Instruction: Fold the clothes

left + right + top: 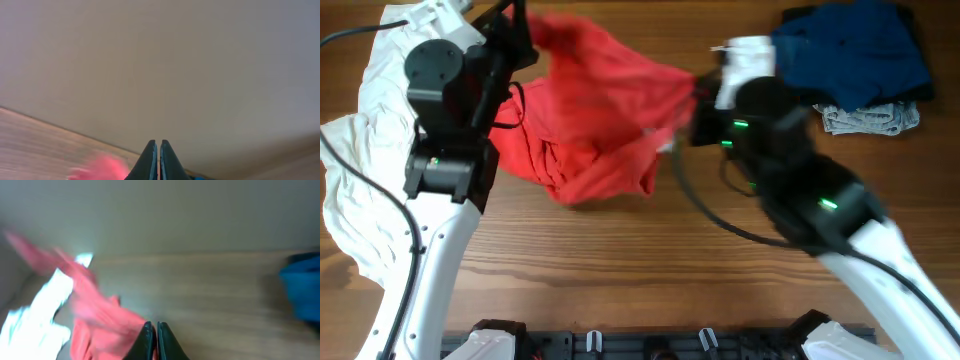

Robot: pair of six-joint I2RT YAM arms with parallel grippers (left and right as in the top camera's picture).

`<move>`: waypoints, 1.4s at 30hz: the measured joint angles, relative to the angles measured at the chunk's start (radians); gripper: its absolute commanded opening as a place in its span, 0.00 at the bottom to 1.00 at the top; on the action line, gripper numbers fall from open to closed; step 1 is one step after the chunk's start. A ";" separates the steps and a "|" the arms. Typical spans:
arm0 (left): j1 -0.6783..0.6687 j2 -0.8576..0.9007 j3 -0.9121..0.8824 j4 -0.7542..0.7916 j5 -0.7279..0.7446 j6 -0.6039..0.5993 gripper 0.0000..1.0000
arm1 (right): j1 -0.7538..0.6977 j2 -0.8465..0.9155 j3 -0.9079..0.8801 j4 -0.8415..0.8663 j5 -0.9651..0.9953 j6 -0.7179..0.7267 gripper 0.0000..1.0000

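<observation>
Status: folding has not begun on any garment that I can see.

Left tool (159, 146): fingers pressed together. In the overhead view it sits at the upper left corner of the red fabric T-shirt (600, 120), and I judge that it is pinching that corner.

Right tool (153, 326): fingers pressed together, with red cloth running right up to them. I judge it is pinching the opposite edge of the same shirt.

Position of the work: the red fabric T-shirt hangs stretched between my two tools above the brown wooden surface (620, 260). Its lower part sags in a bunched, creased mass. It is neither laid flat nor squared, and no fold line is visible. Both wrist views are blurred, so I cannot confirm finer detail of either grip.

Outstanding items:
- The large crumpled white shirt (355, 150) lies at the left edge, beneath my left arm, unfolded.
- The dark blue crumpled garment (850, 55) lies heaped at the far right.
- The small grey cloth piece (870, 118) lies just beside the blue heap, also loose.

Assessment: very early. The red shirt needs spreading flat, then folding. The other three pieces are untouched.
</observation>
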 measured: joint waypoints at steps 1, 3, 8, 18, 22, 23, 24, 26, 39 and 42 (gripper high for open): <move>0.005 -0.014 0.000 -0.003 0.007 0.009 0.04 | -0.020 -0.034 0.000 -0.019 0.002 -0.008 0.04; 0.009 -0.060 0.000 -0.023 0.029 0.032 0.04 | -0.048 -0.090 0.000 -0.062 0.005 -0.018 0.04; 0.009 -0.264 0.001 -0.144 0.078 0.099 0.04 | -0.075 -0.248 0.000 -0.154 0.017 -0.048 0.04; -0.037 -0.137 0.013 -0.330 0.116 0.290 0.18 | -0.075 -0.116 0.003 -0.290 0.035 -0.035 0.04; -0.070 0.091 0.017 -0.238 0.117 0.349 0.44 | -0.075 -0.055 0.003 -0.291 0.035 -0.017 0.04; -0.074 0.148 0.017 -0.221 0.117 0.361 0.50 | -0.075 -0.040 0.003 -0.290 0.035 -0.014 0.04; -0.076 0.223 0.017 -0.195 0.117 0.370 0.57 | -0.075 -0.027 0.003 -0.291 0.035 -0.011 0.04; -0.076 0.360 0.015 -0.134 0.116 0.372 0.62 | -0.075 -0.010 0.003 -0.291 0.035 -0.008 0.04; -0.076 0.646 0.014 -0.175 0.066 0.345 0.59 | -0.075 0.003 0.003 -0.288 0.035 -0.004 0.04; -0.076 0.669 0.013 -0.208 0.058 0.342 0.59 | -0.075 0.003 0.003 -0.286 0.035 -0.004 0.04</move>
